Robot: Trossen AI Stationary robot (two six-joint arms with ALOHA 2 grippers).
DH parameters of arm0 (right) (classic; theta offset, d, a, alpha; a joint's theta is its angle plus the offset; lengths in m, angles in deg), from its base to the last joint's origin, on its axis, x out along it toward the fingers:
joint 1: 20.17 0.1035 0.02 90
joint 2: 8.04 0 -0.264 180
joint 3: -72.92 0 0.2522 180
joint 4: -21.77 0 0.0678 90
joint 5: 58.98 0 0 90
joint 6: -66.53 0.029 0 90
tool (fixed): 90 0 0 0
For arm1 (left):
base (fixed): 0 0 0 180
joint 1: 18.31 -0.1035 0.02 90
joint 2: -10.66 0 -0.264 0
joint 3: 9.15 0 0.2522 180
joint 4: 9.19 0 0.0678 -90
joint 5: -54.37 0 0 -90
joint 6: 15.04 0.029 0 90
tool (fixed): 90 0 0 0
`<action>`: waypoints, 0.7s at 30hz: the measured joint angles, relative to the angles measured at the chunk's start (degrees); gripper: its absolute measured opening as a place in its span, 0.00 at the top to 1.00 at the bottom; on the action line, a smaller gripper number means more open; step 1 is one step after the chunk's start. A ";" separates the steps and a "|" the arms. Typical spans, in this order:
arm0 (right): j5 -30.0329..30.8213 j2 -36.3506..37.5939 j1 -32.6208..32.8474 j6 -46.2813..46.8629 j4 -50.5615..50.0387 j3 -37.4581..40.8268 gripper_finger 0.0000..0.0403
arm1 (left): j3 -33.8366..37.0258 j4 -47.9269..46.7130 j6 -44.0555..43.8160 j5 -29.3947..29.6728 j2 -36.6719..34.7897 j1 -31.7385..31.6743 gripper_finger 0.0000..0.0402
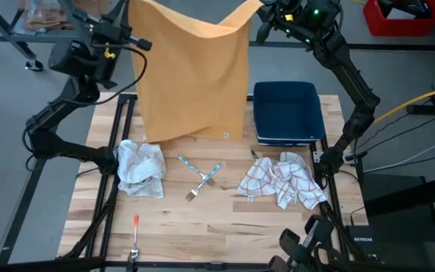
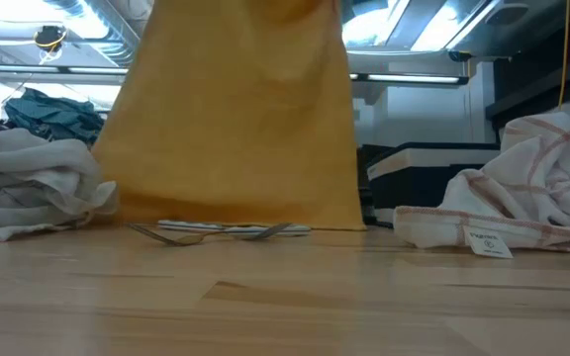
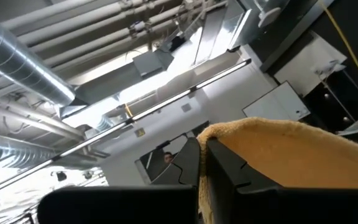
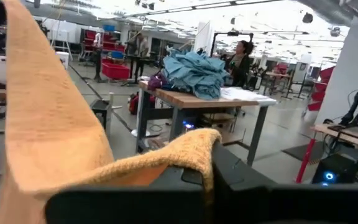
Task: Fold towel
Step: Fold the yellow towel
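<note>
Both grippers, left (image 1: 127, 19) and right (image 1: 266, 11), clench the top corners of the towel (image 1: 191, 75), hanging it above the table's far side. Next, probably laying it flat for folding.

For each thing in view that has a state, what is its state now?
orange towel: lifted, hanging spread, lower edge at the table
left gripper: shut on orange towel
right gripper: shut on orange towel
blue bin: empty
white cloth: crumpled
checked cloth: crumpled

Ceiling ducts (image 3: 23, 62), far workbench (image 4: 210, 99), grey floor (image 1: 6, 83)
</note>
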 joint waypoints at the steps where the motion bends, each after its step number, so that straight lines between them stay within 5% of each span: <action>1: 0.78 0.00 0.00 -1.05 -0.02 0.00 1.00 | 0.00 0.18 -0.01 -0.46 0.20 -0.57 1.00; 21: 3.49 0.00 0.02 -6.96 0.62 0.00 1.00 | 0.00 1.47 -2.08 -7.82 0.71 -7.07 1.00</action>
